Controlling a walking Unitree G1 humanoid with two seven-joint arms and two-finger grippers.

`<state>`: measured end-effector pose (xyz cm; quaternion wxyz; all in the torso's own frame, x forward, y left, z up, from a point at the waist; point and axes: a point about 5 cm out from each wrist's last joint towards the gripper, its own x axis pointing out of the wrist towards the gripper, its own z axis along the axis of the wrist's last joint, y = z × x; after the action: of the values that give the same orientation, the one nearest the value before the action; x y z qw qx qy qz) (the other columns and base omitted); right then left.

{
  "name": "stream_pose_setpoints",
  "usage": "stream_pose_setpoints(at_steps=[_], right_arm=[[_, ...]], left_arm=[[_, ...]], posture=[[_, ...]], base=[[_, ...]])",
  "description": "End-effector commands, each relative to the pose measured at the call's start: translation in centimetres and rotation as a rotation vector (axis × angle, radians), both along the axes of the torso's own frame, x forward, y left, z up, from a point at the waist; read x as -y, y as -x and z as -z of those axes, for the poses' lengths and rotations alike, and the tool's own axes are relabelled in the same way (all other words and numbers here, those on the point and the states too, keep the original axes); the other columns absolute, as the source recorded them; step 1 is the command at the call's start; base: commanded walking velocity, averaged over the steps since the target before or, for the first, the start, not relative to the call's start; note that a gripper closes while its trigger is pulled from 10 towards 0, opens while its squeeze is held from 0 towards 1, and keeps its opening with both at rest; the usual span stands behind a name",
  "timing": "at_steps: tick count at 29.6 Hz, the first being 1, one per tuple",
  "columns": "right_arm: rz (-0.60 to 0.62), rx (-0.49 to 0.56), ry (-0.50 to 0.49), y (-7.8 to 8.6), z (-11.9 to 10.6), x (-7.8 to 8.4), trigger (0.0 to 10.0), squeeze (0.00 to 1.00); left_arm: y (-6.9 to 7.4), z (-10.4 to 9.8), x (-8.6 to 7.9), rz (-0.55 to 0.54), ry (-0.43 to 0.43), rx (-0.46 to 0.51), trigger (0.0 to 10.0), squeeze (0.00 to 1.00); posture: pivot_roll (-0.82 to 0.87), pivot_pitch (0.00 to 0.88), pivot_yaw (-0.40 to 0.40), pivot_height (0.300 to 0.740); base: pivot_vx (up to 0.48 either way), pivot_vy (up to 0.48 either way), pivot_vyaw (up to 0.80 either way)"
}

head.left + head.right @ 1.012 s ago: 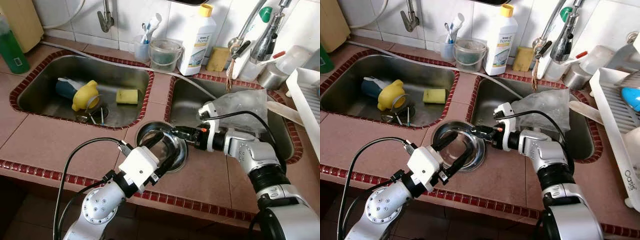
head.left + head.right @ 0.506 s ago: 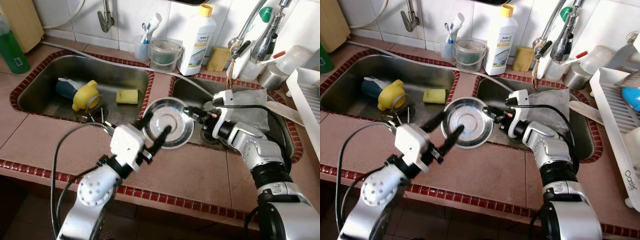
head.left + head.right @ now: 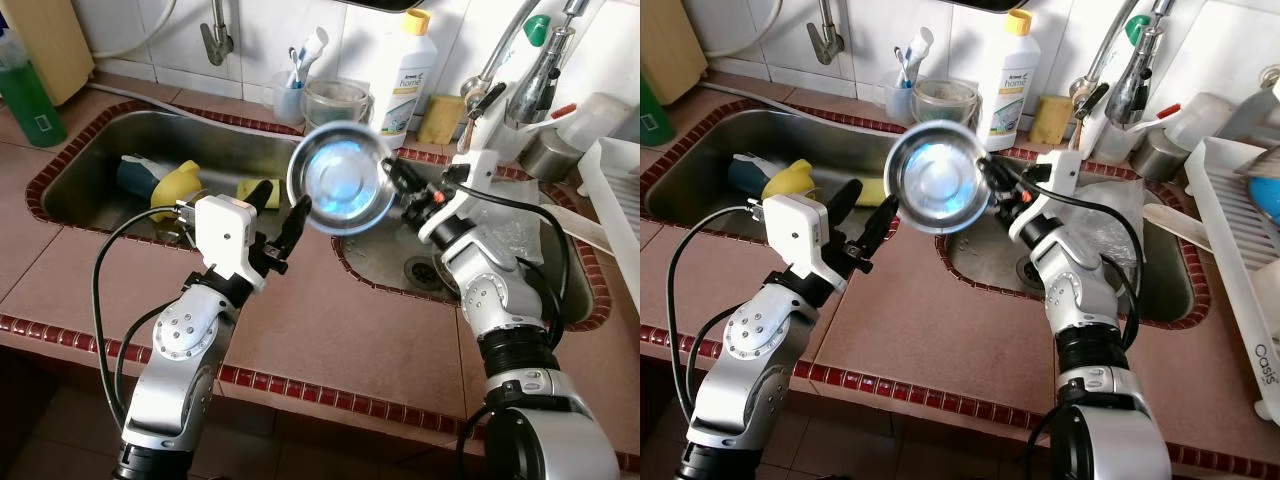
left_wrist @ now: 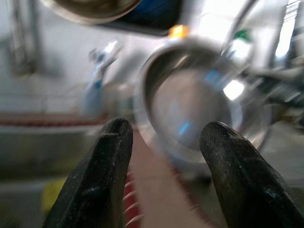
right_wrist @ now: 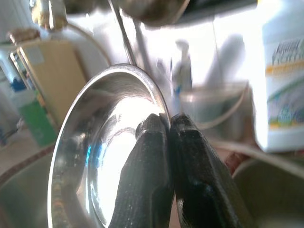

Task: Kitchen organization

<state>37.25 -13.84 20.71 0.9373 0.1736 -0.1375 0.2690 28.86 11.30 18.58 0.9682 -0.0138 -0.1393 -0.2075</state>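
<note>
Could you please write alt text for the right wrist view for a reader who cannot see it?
Two black fingers of the right tool pinch the rim of a shiny steel bowl, seen tilted on edge. Behind it, blurred, are a white detergent bottle, a clear plastic container and a green bottle.

Steel bowl [image 3: 341, 179] now lifted, left jaws off.

Round, shiny steel bowl [image 3: 341, 179] is hanging in the air above the divider between the two sinks, tipped on edge, hollow side facing the camera, its right rim pinched by the right hand [image 3: 392, 172].
</note>
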Motion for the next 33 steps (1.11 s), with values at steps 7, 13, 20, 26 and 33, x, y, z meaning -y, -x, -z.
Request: stream_pose_setpoints(at_steps=[7,13,20,26,33], right_arm=[[0.179,0.129,0.04,1.2,-0.9,0.4,8.8,0.0],[0.258,0.201,0.048,3.1,0.1,-0.4,10.0,0.0],[0.313,0.258,0.099,4.1,0.2,-1.1,9.3,0.0],[0.326,0.277,0.135,4.7,0.6,-2.2,10.0,0.0],[0.336,0.273,0.139,4.9,0.6,-2.4,10.0,0.0]], left_arm=[[-1.3,0.4,-1.6,-0.118,0.013,-0.047,10.0,0.0],[-2.3,0.4,-2.6,-0.163,-0.003,-0.046,10.0,0.0],[-3.4,0.2,-2.7,-0.166,0.004,-0.05,10.0,0.0],[-3.9,0.3,-2.1,-0.136,-0.006,-0.053,10.0,0.0],[-3.9,0.7,-1.7,-0.114,-0.002,-0.075,10.0,0.0]], posture=[[-0.01,0.061,-0.06,0.74],[-0.01,0.054,-0.049,0.74],[-0.03,0.033,-0.039,0.74],[-0.04,0.019,-0.03,0.74],[-0.04,0.011,-0.026,0.74]], base=[[0.0,0.0,0.0],[0.0,0.0,0.0],[0.0,0.0,0.0],[0.0,0.0,0.0],[0.0,0.0,0.0]])
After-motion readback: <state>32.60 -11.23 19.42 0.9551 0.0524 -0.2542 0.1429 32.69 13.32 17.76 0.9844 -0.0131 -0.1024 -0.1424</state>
